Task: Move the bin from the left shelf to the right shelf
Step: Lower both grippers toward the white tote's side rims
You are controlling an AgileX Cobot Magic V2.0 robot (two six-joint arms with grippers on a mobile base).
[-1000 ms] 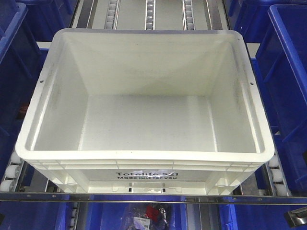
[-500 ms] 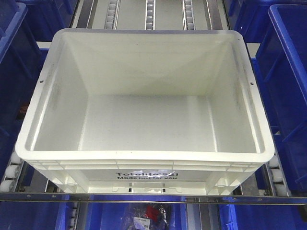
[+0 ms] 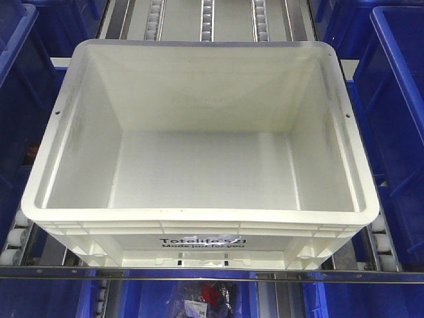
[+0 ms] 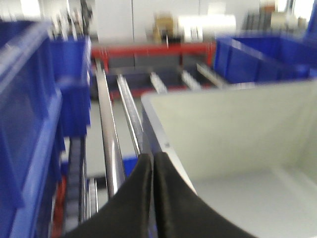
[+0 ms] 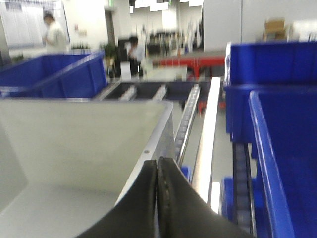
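Sitting squarely on a shelf of roller tracks (image 3: 207, 16), the white bin (image 3: 205, 165) fills the middle of the front-facing view, open top toward the camera and thick rolled rim unbroken all round. Black print (image 3: 202, 242) on its near wall reads "Totelife" and "Made just for you" — the characters after the name are too blurred to read. That near wall stands just behind a metal rail (image 3: 212, 273) along the shelf's front edge, and blue bins (image 3: 397, 99) flank the tote on both sides. On the level below, under the rail, lies a small packet (image 3: 211, 293) showing red and black. From the left wrist camera, the left gripper (image 4: 152, 193) appears as two dark fingers pressed together with only a thin seam between them and nothing visible in their grip. The bin's left rim runs away from just beside the fingertips, though the blur leaves it unclear whether they touch it. The right wrist camera gives the mirror picture — the right gripper (image 5: 157, 196), fingers likewise pressed together, sits close by the bin's right rim, with a bright side rail (image 5: 210, 134) to its right and more blue bins beyond. Two people (image 5: 52, 32) stand blurred in the far background.
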